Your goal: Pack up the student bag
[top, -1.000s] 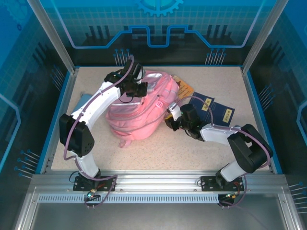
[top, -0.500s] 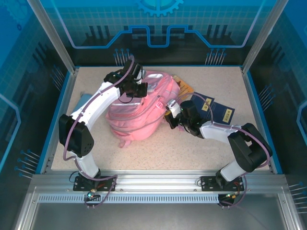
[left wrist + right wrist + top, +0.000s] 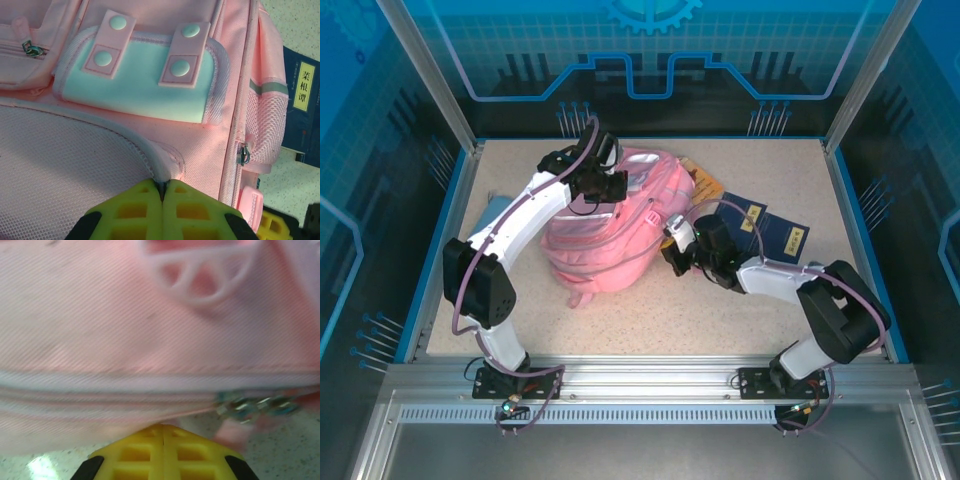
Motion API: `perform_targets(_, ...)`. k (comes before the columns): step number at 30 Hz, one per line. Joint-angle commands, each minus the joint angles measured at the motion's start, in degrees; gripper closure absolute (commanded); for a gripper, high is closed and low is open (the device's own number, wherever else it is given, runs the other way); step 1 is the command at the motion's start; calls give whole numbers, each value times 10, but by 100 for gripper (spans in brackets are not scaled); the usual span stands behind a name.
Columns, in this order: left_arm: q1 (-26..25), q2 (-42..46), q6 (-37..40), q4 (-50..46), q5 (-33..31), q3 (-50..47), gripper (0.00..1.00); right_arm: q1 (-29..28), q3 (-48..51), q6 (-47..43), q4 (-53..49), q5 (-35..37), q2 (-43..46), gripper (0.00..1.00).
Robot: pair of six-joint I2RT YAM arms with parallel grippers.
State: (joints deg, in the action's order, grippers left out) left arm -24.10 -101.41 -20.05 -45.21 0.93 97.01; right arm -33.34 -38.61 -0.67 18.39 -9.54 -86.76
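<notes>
- Right gripper [image 3: 162,430] – jaws now fully closed, where 1 second ago they stood partly open. The 2 yellow fingers meet flush; nothing shows between them.
- Right gripper position: its tips rest at the lower edge of the student bag [image 3: 620,255], just below the zip seam [image 3: 100,390]. The metal zipper pulls [image 3: 255,407] lie off to one side of the fingertips, not between them.
- Judgement: the closure looks like an attempt on a zip pull or the fabric edge – a catch cannot be confirmed from the right wrist view.
- In the top view the right gripper has stayed at the bag's right edge during that second, shifting only slightly.
- Left gripper [image 3: 162,186] – unchanged, jaws closed. A raised fold of the bag's piped seam [image 3: 150,155] runs straight into the fingertips, so it appears to pinch the bag fabric near the top.
- Student bag: lies flat at the table [image 3: 620,320] centre, front face up, teal pocket flap [image 3: 135,85] visible. No shift in 1 second.
- Blue books [image 3: 775,228] lie on the table just right of the bag, outside it.
- Task meaning: 1 gripper anchors the bag, the other has just committed to the zip area. Opening appears in progress; packing not yet begun.
</notes>
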Motion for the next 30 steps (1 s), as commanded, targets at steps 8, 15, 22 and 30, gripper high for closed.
perform_targets(8,6,56,41,61,11,-9,100,20,68,15,53,8,65,84)
perform_targets(15,20,85,60,58,45,-45,100,40,57,-22,64,-23,68,55)
perform_targets(22,46,110,59,70,99,-75,100,33,53,-40,118,-36,41,63)
perform_targets(30,63,126,67,69,114,-89,100,10,52,-54,171,-21,23,55)
